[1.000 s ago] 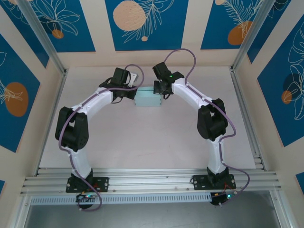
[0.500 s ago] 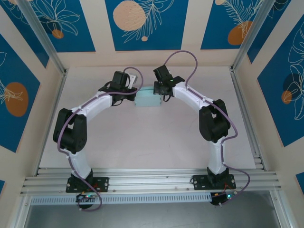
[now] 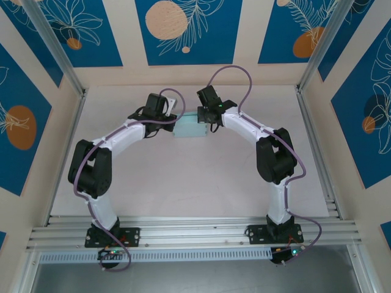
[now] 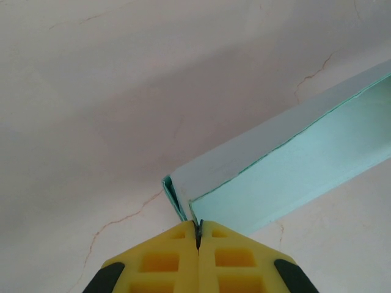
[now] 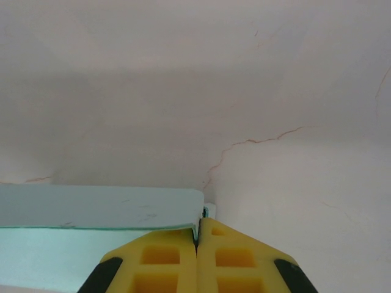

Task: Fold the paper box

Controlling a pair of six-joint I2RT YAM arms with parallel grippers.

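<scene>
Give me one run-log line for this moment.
paper box: walls raised | left gripper: shut on its left end | right gripper: shut on its right end

The flat, pale pinkish-white table surface (image 3: 183, 177) showed fine hairline cracks. One item rested on it: a pale light-blue, shallow rectangular paper box (image 3: 190, 127) of thin card, at the far middle
</scene>
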